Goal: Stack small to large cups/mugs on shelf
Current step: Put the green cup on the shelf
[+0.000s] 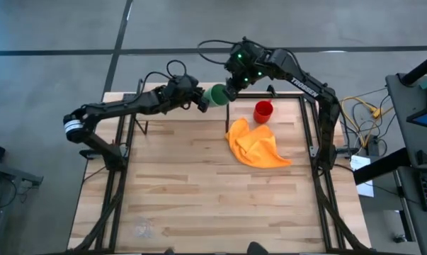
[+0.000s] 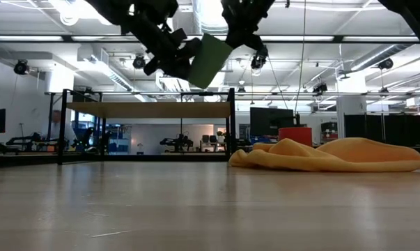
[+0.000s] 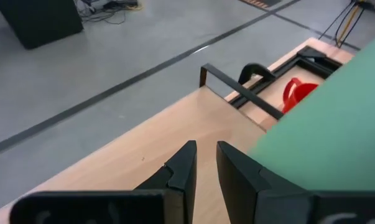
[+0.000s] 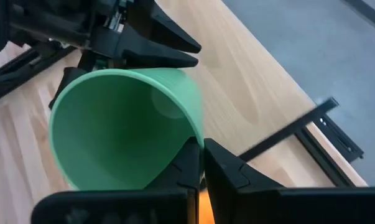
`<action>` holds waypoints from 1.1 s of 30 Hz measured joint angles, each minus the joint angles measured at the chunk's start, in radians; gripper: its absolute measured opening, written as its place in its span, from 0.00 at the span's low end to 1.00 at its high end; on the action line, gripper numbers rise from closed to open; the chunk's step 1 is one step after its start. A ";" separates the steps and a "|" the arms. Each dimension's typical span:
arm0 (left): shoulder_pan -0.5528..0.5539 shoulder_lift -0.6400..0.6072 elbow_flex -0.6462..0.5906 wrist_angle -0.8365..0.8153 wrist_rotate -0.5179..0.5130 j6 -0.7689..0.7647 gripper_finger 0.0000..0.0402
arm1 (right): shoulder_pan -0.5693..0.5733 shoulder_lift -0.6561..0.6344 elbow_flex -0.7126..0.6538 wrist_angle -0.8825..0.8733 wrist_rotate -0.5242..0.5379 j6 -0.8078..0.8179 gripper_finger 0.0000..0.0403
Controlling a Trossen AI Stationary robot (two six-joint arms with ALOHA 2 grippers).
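Green cup point(image 1: 216, 95) tilted midair (above shelf point(image 2: 148, 109)); red mug point(image 1: 263, 111) upright.

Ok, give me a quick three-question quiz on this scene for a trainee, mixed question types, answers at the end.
1. True or false: the red mug is held in the air.
2. Which claw grips the green cup? A the left one, B the right one, C neither.
3. Short answer: what lies crumpled on the table near the red mug?

Key: 1 false, it stands on the table. 2 B, the right claw pinches its rim; the left claw sits by its base. 3 the orange cloth.
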 joint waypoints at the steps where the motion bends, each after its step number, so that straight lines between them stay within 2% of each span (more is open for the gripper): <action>1: 0.001 0.010 -0.001 0.019 0.011 0.000 0.12 | -0.003 0.000 -0.004 -0.007 0.000 0.001 0.02; 4: 0.004 0.043 0.002 0.038 0.043 -0.003 0.12 | -0.009 0.000 -0.019 -0.009 0.000 0.003 0.02; 11: 0.006 0.094 0.012 0.069 0.048 -0.001 0.12 | -0.024 0.017 -0.031 0.002 0.001 -0.008 0.02; 23: 0.024 0.098 0.000 0.073 0.049 -0.002 0.12 | -0.025 0.060 -0.032 0.064 0.007 -0.050 0.02; 33: 0.033 0.097 -0.001 0.080 0.059 -0.004 0.12 | -0.023 0.062 -0.032 0.130 0.001 -0.076 0.14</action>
